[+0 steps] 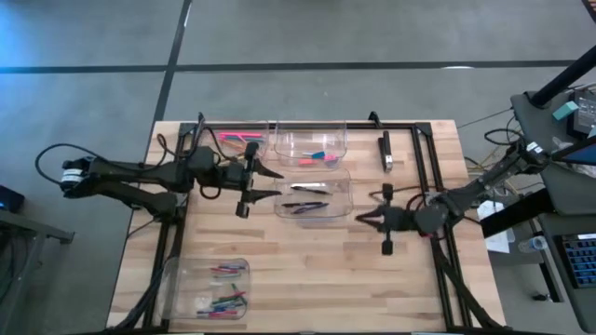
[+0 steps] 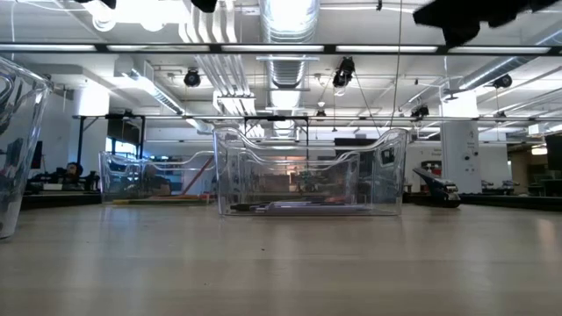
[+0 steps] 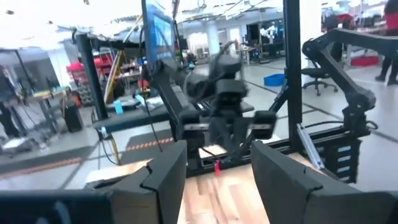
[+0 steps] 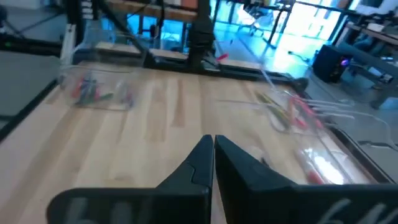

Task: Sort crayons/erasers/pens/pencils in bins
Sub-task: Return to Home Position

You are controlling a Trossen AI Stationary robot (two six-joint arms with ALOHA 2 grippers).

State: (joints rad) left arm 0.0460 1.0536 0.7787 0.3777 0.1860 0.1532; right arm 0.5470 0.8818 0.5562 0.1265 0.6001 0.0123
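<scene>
Nearest to me, at the front left of the wooden table point(image 1: 307, 279), sits a clear plastic rectangular bin point(image 1: 212, 287) holding short red, blue and green crayons point(image 1: 226, 300). I see three more clear bins grouped farther back: one at the far left point(image 1: 244, 141) with long pink and orange pencils point(image 1: 233, 138) in it, one beside it to the right point(image 1: 311, 144) with a light blue and a red-pink eraser point(image 1: 322, 156), and a third just in front of that point(image 1: 313, 196) containing slim dark pens point(image 1: 307, 207). My left gripper point(image 1: 277, 172) hangs over the left edge of the pen bin, its fingers point(image 3: 168, 177) spread apart and empty. My right gripper point(image 1: 361, 219) hovers to the right of that same bin, well clear of it, its two fingers point(image 4: 202, 165) pressed together with nothing between them. A black oblong block with a pale end point(image 1: 386, 152) lies at the far right of the table.
</scene>
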